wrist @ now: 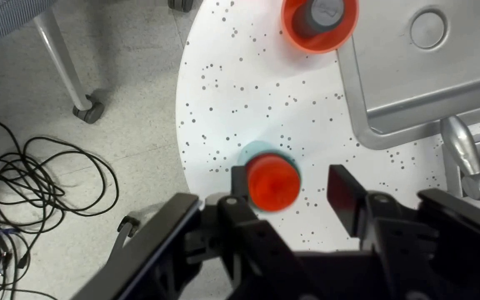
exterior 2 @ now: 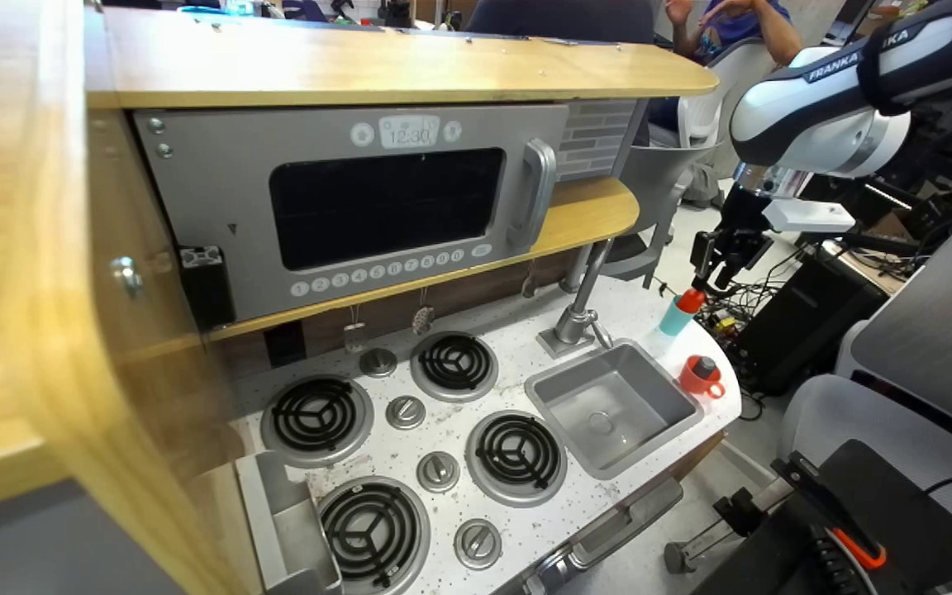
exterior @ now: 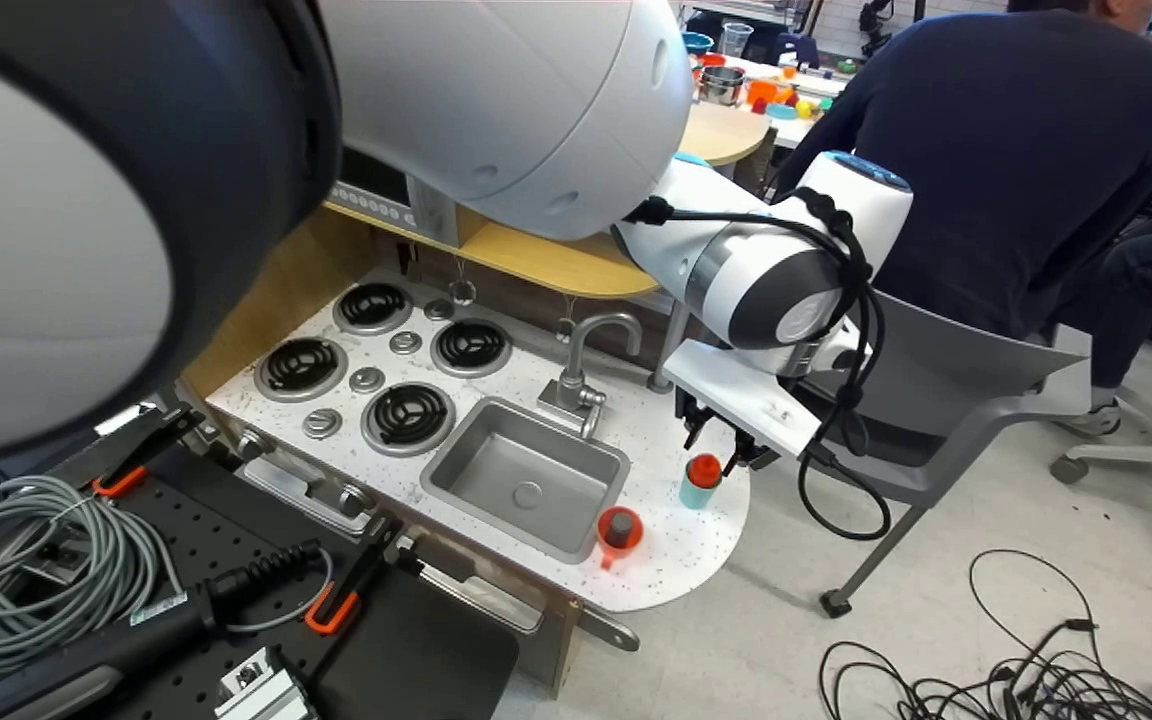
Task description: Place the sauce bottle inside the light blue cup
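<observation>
We find the white countertop [wrist: 240, 100] bright, the wooden top [exterior 2: 294, 62] catching glare in an exterior view, and the gripper [wrist: 290, 183] (dark against that white) blurred in the wrist view.

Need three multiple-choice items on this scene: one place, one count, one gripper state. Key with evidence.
1. Where is the red sauce bottle?
A. In the sink
B. In the light blue cup
C. On the floor

2. How many stove burners are on the countertop?
A. Two
B. Three
C. Four

3. What state is the gripper in?
A. Open
B. Shut on the red sauce bottle
C. Shut on nothing

Key:
1 B: in both exterior views its red part rises out of the cup's rim.
2 C: four can be counted in both exterior views.
3 A: the wrist view shows the jaws standing wide apart.
</observation>
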